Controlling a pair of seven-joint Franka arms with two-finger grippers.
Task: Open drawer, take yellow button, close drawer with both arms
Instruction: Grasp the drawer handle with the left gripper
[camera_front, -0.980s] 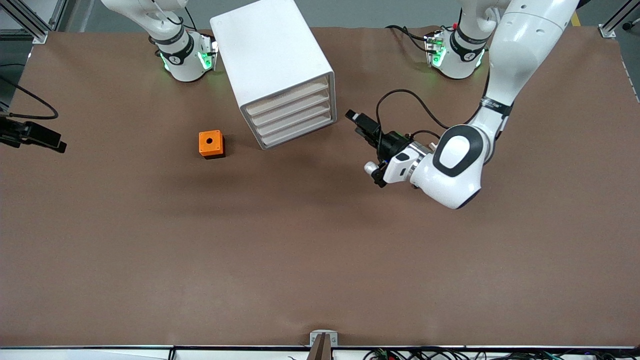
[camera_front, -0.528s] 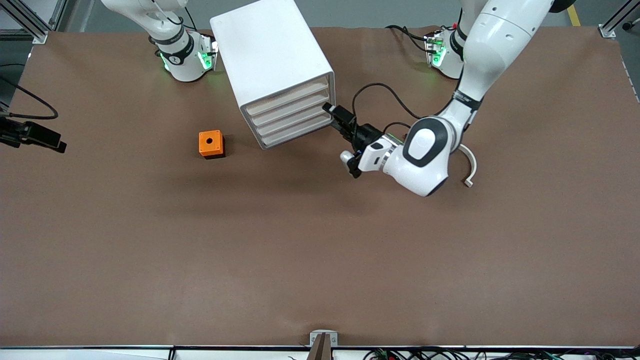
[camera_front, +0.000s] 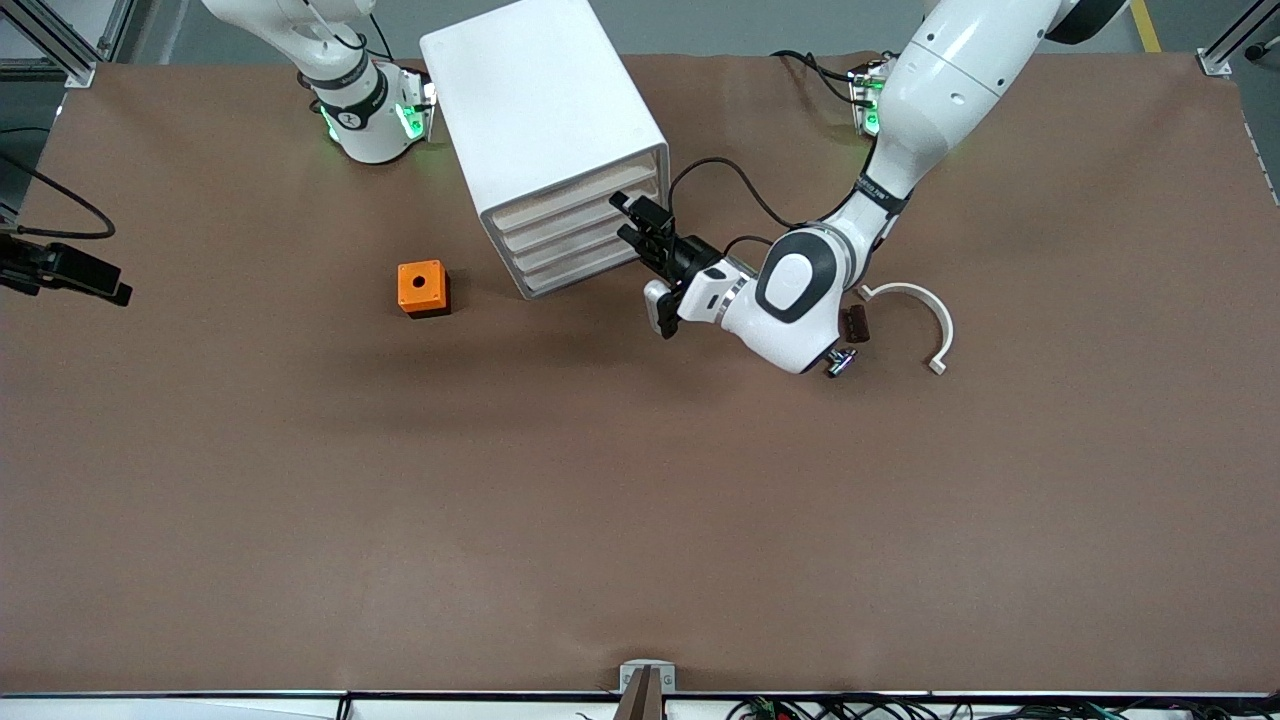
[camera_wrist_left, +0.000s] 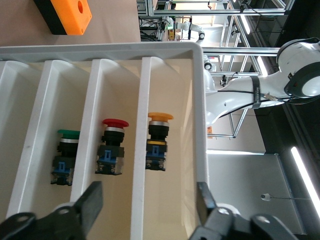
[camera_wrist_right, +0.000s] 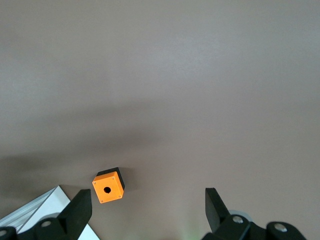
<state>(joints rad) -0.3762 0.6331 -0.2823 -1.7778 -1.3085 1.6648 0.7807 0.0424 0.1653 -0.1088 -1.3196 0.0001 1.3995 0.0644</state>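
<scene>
Cabinet (camera_front: 545, 120) stands on worktop (camera_front: 640, 520). Left tool (camera_front: 632, 222) at drawer (camera_wrist_left: 172, 125) front, fingers spread, grasping nothing. Right tool (camera_wrist_right: 145, 212) released, waiting over worktop. Button (camera_wrist_left: 157, 142) lies inside uppermost drawer.

Robot lab: aluminium frames (camera_wrist_left: 235, 20), brown bench (camera_front: 640, 480).

Right gripper (camera_wrist_right: 145, 210): cut off by the right wrist view's edge, only finger stubs show; in front view it's partly in frame at the left edge. Left gripper (camera_wrist_left: 147, 202) hides the drawer (camera_wrist_left: 172, 100) front lip, so contact can't be told. Cabinet (camera_front: 545, 130) top corner cropped. Small dark parts (camera_front: 848, 340) beside the left arm's elbow: too small to identify.
</scene>
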